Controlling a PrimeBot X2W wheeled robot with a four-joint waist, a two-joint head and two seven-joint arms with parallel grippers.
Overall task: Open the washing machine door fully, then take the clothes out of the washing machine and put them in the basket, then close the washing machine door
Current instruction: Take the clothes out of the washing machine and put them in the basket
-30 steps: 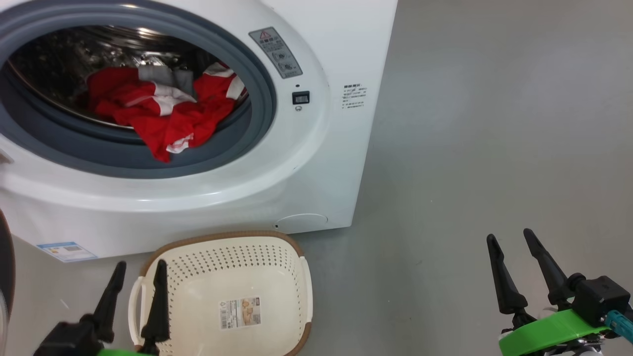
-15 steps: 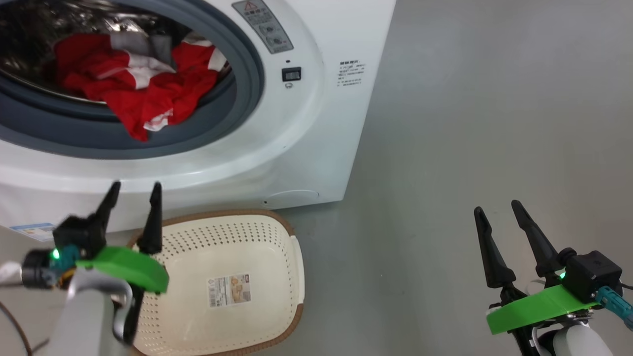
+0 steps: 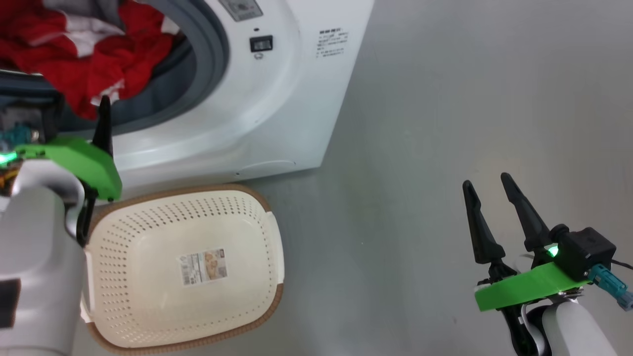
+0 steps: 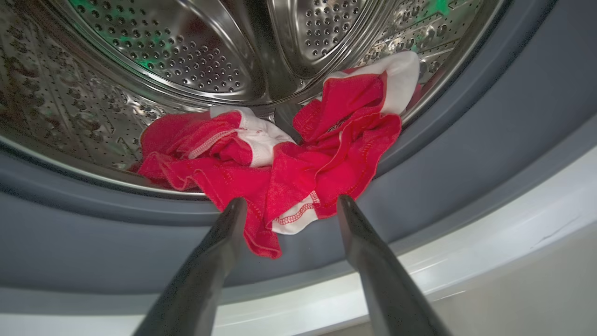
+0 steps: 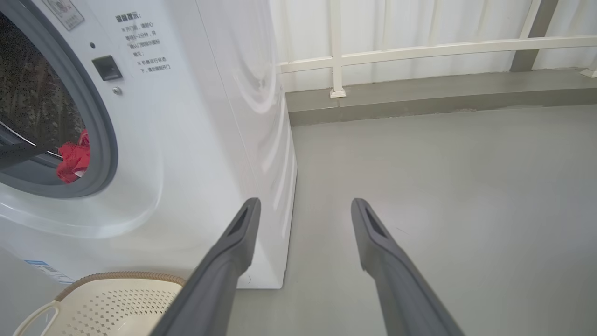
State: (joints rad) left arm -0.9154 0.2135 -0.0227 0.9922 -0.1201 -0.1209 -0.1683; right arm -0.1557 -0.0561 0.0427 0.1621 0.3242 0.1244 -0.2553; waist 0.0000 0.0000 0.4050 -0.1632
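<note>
Far left: left tool (image 4: 290, 200), spread wide and empty, aimed into the mouth of the washing machine (image 3: 277, 99), probably to take the nearest fold of the clothes (image 4: 289, 172). Heaped at the front of the steel drum (image 4: 186, 56), red with white panels, one flap spilling over the grey gasket (image 4: 466, 121) and hanging between the two fingers (image 4: 210, 261); touching or not, impossible to tell. Just in front of the machine: the basket (image 3: 198, 189), on the floor (image 3: 445, 99), empty but for a sticker (image 3: 203, 266), presumably set there for a short drop from the drum. Far right: right tool (image 3: 486, 179), likewise spread wide and empty, well apart from everything, apparently held out of the way. From the left wrist: stitching, drum holes and the hanging flap up close. From the head: none of that depth, but the basket and both arms together. From the right wrist: a pale railing (image 5: 419, 49) beyond the machine's side.
</note>
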